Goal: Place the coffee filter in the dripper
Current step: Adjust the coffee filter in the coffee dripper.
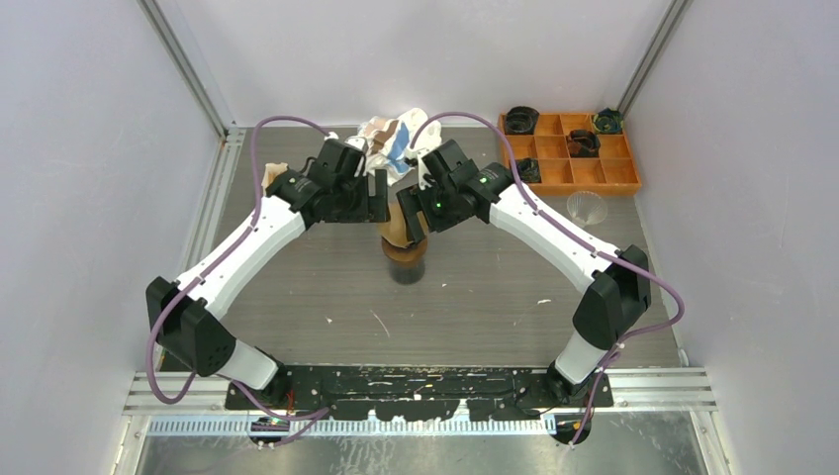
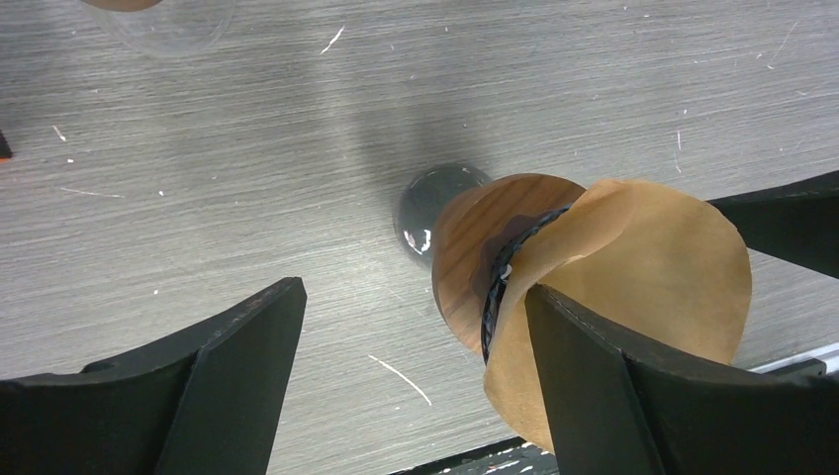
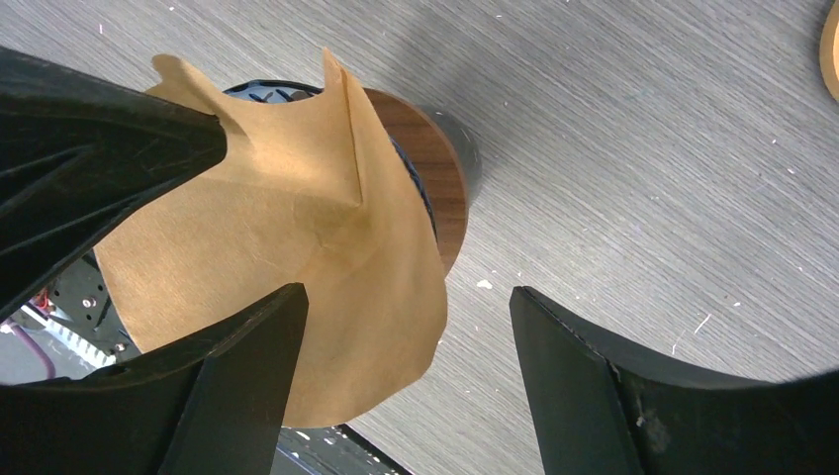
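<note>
Both arms meet in the middle of the top view, right over the dripper [image 1: 404, 259], which stands on the table [image 1: 495, 297]. The brown paper coffee filter [image 1: 401, 226] is on top of the dripper, but it is not down inside. In the left wrist view it sticks up and leans over the wooden ring of the dripper [image 2: 470, 247], folded and bent like a floppy hat. The left tool [image 2: 414, 292] has its two fingers wide apart, and one finger sits right against the filter [image 2: 643, 267] at the lower right of the frame. The right tool [image 3: 408, 292] is wide apart too, with the filter [image 3: 277, 228] filling the left side of its view and the dripper [image 3: 435, 168] peeking out behind it. Neither tool is pinching the paper. I think the step in hand is getting the filter to sit in the cup of the dripper – it is on, but not in. The next move calls for a soft push down in the middle, so the paper opens up – and not a hard one, or the dripper could tip over.
</note>
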